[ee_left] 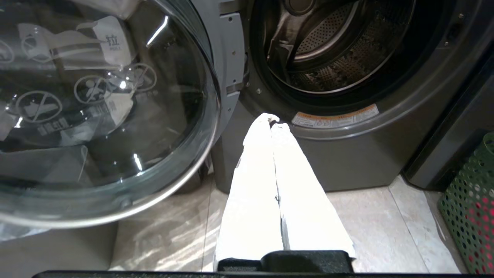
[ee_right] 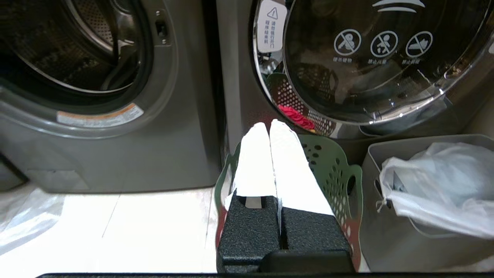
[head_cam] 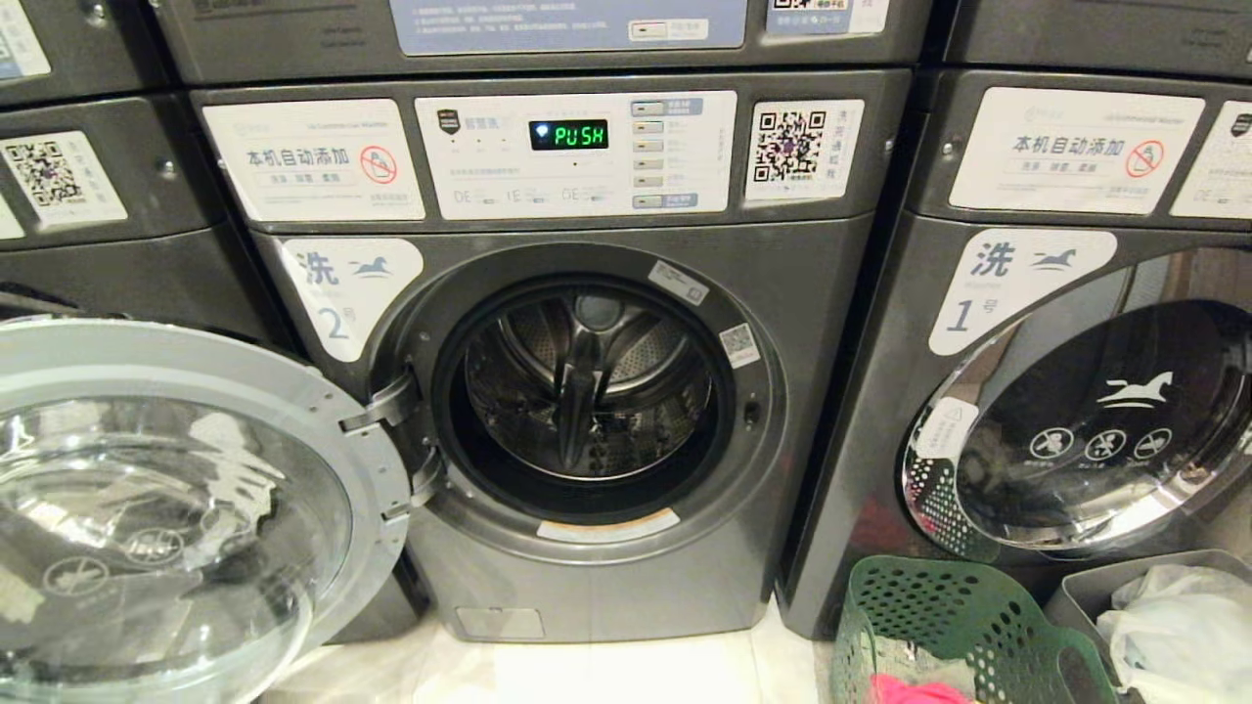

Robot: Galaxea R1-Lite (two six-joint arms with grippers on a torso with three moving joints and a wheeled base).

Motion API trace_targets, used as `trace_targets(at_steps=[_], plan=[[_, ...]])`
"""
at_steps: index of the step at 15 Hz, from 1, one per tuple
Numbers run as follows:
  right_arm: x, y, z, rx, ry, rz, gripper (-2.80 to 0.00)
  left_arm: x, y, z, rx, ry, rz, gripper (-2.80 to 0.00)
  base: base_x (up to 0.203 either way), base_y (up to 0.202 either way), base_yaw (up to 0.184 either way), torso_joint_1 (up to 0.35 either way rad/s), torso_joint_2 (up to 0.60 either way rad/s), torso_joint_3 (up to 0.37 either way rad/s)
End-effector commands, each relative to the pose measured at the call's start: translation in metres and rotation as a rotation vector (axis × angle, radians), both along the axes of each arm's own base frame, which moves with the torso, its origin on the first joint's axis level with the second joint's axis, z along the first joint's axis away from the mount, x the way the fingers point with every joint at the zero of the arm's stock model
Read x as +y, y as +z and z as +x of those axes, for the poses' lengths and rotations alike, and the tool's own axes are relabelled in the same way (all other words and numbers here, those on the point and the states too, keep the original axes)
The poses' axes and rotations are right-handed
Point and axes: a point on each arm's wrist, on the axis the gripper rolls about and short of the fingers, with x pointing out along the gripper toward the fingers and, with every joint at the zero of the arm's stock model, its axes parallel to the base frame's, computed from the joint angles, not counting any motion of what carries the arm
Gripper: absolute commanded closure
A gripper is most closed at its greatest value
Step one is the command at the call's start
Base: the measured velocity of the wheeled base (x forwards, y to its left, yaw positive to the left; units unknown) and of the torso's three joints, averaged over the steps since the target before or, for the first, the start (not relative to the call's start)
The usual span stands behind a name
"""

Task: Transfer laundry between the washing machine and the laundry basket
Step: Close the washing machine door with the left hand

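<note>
The washing machine [head_cam: 597,391] marked 2 faces the robot, its round door [head_cam: 176,508] swung wide to the left and the steel drum [head_cam: 587,386] showing. The green laundry basket [head_cam: 939,626] stands upright on the tiled floor [head_cam: 626,675] at the lower right, in front of machine 1, with pink laundry [head_cam: 915,692] inside. The left end effector [ee_left: 272,119], fingers pressed together and empty, points at the drum opening's lower rim. The right end effector [ee_right: 269,127], likewise closed and empty, hangs over the basket. A grey bin [head_cam: 1105,587] with a plastic bag [head_cam: 1184,626] stands just beside the basket.

We saw the grey washer [head_cam: 606,411] with its door [head_cam: 186,489] swung wide left, drum bare; the green basket [head_cam: 939,616] stood lower right, holding pink laundry [head_cam: 915,690].
</note>
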Motion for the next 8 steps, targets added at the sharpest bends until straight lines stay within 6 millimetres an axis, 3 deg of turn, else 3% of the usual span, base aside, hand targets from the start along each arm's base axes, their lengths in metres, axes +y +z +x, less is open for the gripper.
trace_targets(at_steps=[1, 8], plan=[[0.0, 0.0001, 0.0001, 0.001, -0.001, 0.0, 0.0, 0.0, 0.0001, 0.0, -0.001, 0.002, -0.002, 0.0, -0.189, 0.0, 0.001, 0.008, 0.0, 0.005], [0.0, 0.0001, 0.0001, 0.001, -0.001, 0.0, 0.0, 0.0, 0.0001, 0.0, -0.001, 0.003, -0.005, 0.0, -0.194, 0.0, 0.001, 0.001, 0.0, 0.004]])
